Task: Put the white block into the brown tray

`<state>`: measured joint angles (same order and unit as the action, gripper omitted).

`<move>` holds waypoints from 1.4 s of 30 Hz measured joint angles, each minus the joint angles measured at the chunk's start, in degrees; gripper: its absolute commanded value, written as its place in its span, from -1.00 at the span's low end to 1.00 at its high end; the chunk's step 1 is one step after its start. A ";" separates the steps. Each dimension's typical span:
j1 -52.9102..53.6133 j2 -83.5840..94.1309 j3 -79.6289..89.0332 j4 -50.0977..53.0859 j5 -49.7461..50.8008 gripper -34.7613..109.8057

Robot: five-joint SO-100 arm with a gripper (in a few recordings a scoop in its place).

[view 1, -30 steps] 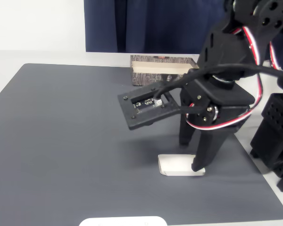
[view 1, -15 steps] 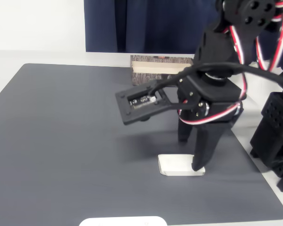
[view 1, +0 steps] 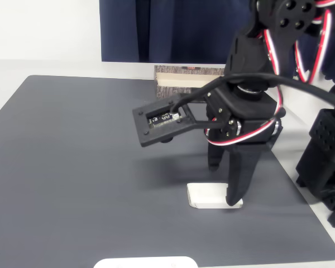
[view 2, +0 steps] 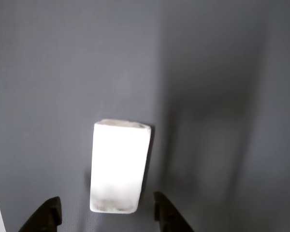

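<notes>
Dark grey matting covered the worktop [view 1: 72, 167], and near its front edge lay the white block [view 2: 120, 166] — long axis running straight away from the hand [view 2: 105, 212]. Its fingers stood wide, one either side of the block's near end — holding nothing.

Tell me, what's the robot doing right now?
Gripper open, straddling white block on mat. Block not lifted. Brown tray waits behind arm, partly hidden.
</notes>
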<state>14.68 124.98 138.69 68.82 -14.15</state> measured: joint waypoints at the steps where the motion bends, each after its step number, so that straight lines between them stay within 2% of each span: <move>1: 0.00 -0.35 0.00 0.00 0.00 0.06; 42: 0.00 -7.47 1.32 -7.47 0.35 0.04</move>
<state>14.68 117.51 140.01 61.35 -13.80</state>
